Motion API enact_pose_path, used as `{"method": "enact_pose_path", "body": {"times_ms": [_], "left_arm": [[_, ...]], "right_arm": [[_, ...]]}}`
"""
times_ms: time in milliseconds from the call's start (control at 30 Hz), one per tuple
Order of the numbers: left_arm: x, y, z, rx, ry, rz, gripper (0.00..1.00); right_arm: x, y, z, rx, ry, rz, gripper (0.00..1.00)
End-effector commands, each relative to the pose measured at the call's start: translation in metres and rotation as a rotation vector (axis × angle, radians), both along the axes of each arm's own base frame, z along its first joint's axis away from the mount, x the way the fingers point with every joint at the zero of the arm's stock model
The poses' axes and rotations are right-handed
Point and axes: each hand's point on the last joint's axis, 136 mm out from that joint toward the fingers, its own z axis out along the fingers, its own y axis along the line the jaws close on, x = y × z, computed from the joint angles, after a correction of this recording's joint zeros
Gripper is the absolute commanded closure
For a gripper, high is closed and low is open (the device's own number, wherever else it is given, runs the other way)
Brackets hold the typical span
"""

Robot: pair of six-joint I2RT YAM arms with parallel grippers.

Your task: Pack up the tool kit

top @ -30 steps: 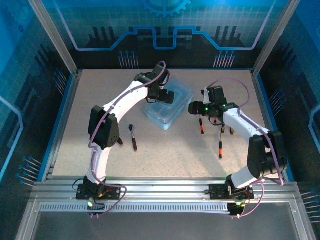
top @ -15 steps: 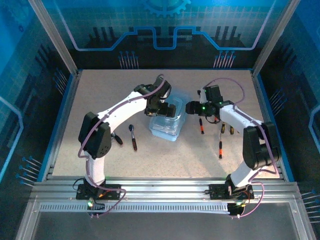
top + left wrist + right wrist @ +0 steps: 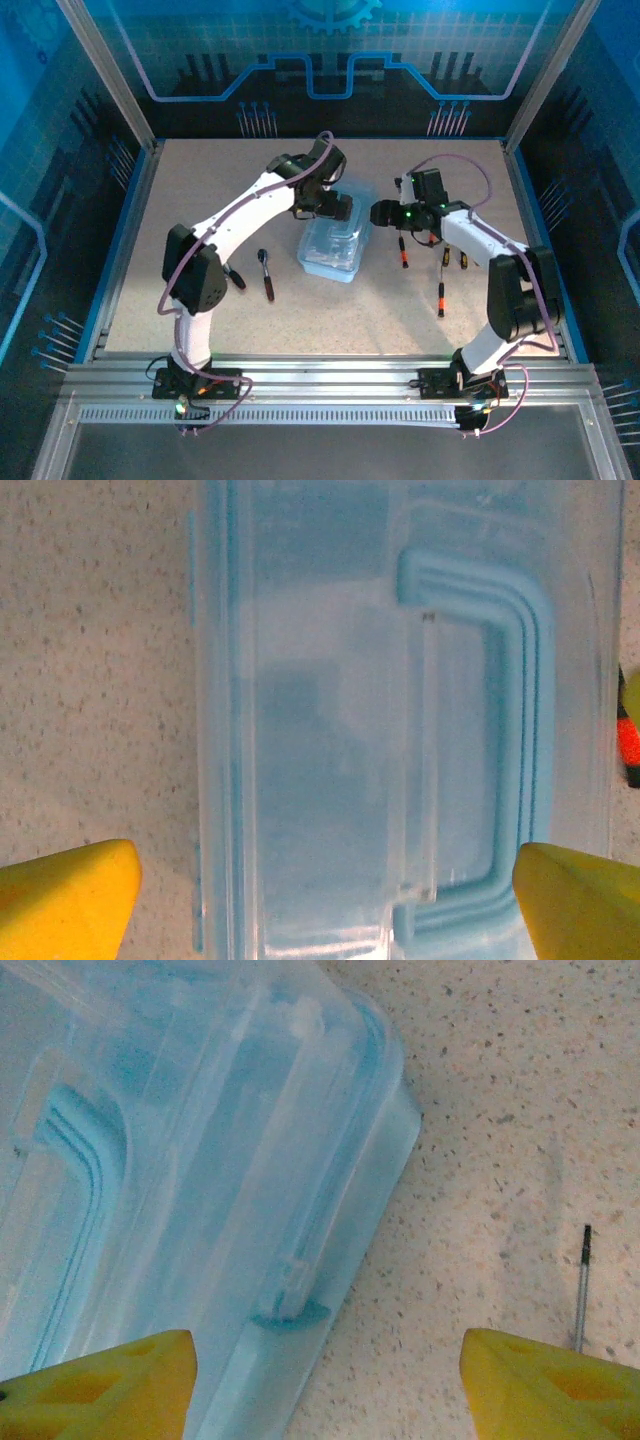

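Speckled beige tabletop [image 3: 200, 200], aluminium rails [image 3: 330, 375] along its near edge, blue circuit-print panels [image 3: 330, 60] closing it in. In the middle lies the case [image 3: 330, 250], flat, clear lid uppermost and looking down on the body. Its long axis runs from near-left to far-right, away from the arm bases and skewed against the tabletop's edges.

From the left wrist the blue U of the handle [image 3: 500, 740] shows through the plastic, along the case's right-hand side in that view. From the right wrist, a small tab [image 3: 288, 1295] sits on the long edge facing that camera.

The left end effector [image 3: 325, 900] hangs over the far end of the case, yellow fingers [image 3: 70, 900] spread wide. One is off the case's edge above bare tabletop, the other over the handle side, and whether they touch the case I cannot tell. The right end effector [image 3: 322, 1385] is just beside the case's far-right end, its fingers also parted, nothing between them.

Left of the case, apart from it, the ratchet [image 3: 266, 272] lies on the tabletop. Right of the case, the screwdrivers [image 3: 403, 250] lie scattered, tips roughly towards the far side
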Motion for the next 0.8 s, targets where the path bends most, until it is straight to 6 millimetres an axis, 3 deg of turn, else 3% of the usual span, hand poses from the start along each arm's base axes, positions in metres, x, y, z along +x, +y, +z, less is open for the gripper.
{"method": "enact_pose_path", "body": {"times_ms": [0, 400, 600, 767], "left_arm": [[0.004, 0.004, -0.017, 0.088, 0.059, -0.037, 0.1], [0.017, 0.006, -0.046, 0.095, 0.146, -0.061, 0.14], [0.009, 0.018, -0.065, 0.061, 0.199, -0.048, 0.25], [0.002, 0.03, -0.069, -0.037, 0.232, -0.032, 0.27]], "right_arm": [[-0.015, -0.005, 0.004, 0.057, -0.012, -0.02, 0.25], [-0.056, 0.011, -0.015, 0.294, 0.049, 0.047, 0.19], [-0.048, 0.03, 0.002, 0.517, 0.017, 0.08, 0.19], [-0.037, 0.04, 0.015, 0.657, -0.002, 0.085, 0.19]]}}
